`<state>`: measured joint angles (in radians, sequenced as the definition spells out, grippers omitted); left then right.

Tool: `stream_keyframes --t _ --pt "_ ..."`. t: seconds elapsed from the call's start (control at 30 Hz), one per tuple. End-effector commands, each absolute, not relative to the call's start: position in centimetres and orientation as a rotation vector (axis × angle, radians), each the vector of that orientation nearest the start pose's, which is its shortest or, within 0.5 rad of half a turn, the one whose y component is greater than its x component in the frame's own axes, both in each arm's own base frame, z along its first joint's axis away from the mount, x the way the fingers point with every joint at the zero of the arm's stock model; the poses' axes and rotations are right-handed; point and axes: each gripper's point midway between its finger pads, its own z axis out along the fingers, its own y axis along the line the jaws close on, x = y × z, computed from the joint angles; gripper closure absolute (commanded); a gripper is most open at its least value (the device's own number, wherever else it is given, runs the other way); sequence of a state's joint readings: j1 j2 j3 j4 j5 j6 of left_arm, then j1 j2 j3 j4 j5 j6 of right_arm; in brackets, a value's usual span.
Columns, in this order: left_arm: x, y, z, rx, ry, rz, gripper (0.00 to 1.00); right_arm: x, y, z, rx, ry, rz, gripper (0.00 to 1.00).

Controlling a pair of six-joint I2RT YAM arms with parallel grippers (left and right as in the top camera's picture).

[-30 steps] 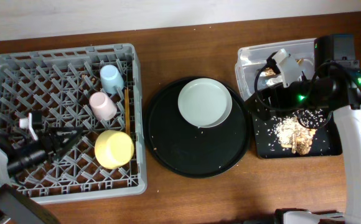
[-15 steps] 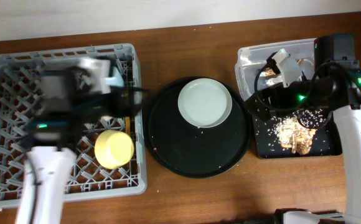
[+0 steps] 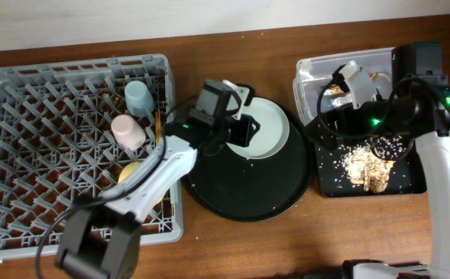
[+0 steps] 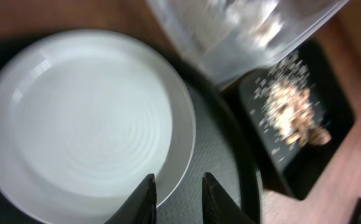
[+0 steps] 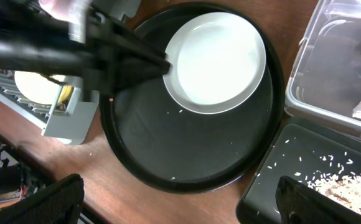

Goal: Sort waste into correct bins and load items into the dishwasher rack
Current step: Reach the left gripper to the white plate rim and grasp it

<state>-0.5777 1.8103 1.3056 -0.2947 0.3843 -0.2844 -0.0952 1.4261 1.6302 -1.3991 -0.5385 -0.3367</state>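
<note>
The white plate (image 3: 262, 128) lies on the round black tray (image 3: 244, 190). My left gripper (image 3: 239, 130) is closing above the plate's left edge. In the left wrist view (image 4: 179, 200) its fingers are still in the air above the plate (image 4: 75, 124). My right gripper (image 3: 322, 128) hangs open and empty (image 5: 180, 199) high above the gap between the round tray and the bins. The grey rack (image 3: 23, 147) holds the pink cup (image 3: 128, 132), blue cup (image 3: 138, 97), chopsticks (image 3: 157, 128) and yellow bowl (image 3: 132, 172), which is partly hidden by my left arm.
The clear tub (image 3: 326, 71) stands at the back right, its contents mostly hidden by my right arm. In front of it the flat black tray (image 3: 330, 182) holds food scraps (image 3: 363, 167). The round tray carries a few crumbs.
My left arm has swung from the rack's front left, across the rack, to the plate's edge on the round tray. The right arm has not moved.
</note>
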Motion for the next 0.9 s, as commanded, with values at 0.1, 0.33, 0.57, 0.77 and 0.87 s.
stream_keyframes --t 0.1,0.33,0.57,0.77,0.87 --pt "38.6 -31.2 5.4 0.508 2.565 -0.668 0.84 29.9 5.8 27.5 -0.441 2.575 0.591 0.01" --pt "36.3 -28.9 0.8 0.494 2.762 -0.543 0.89 29.9 5.8 27.5 -0.441 2.575 0.59 0.01" --pt "32.9 -25.9 -0.6 0.48 2.956 -0.426 0.9 29.9 5.8 27.5 -0.441 2.575 0.59 0.01" --pt "33.7 -24.1 2.1 0.458 2.995 -0.238 0.9 29.9 5.8 27.5 -0.441 2.575 0.591 0.01" --pt "34.4 -23.5 4.8 0.455 2.979 -0.151 0.87 29.9 5.8 27.5 -0.441 2.575 0.59 0.01"
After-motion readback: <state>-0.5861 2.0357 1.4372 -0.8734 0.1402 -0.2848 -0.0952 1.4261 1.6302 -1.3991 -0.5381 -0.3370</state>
